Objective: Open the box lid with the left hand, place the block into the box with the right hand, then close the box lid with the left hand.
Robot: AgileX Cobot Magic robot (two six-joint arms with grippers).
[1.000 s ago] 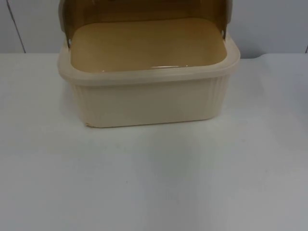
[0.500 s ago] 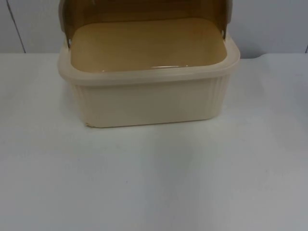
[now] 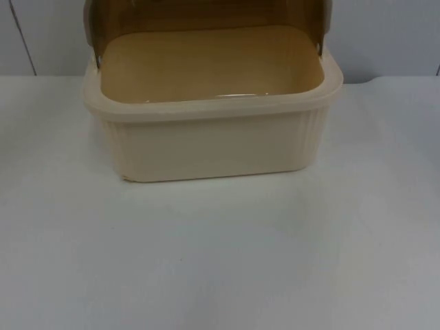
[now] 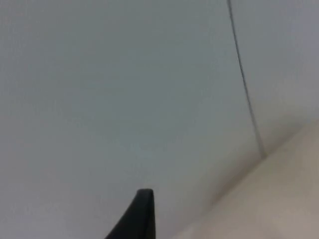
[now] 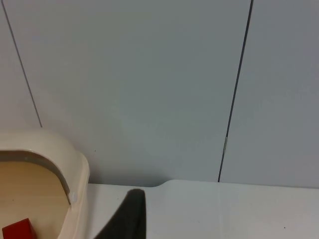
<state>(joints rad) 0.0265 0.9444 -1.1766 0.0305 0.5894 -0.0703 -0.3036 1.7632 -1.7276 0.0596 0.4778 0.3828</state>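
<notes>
Right gripper (image 5: 130, 219) grip state unclear, beside cream ribbed plastic box (image 5: 60, 169), small red block (image 5: 19, 230) inside, tinted brown lid (image 3: 206, 14) raised, left gripper (image 4: 139, 216) facing grey partition wall (image 4: 124, 89)

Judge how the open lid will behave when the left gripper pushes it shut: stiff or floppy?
Probably stiff: the lid stands raised by itself, unsagging. It looks like thin translucent plastic, so likely light. It seems hinged at the box rim's back, so it should swing, not slide.

The box (image 3: 210, 130) stands on the table (image 3: 220, 261) before the wall (image 3: 385, 34), block (image 5: 19, 230) inside.
</notes>
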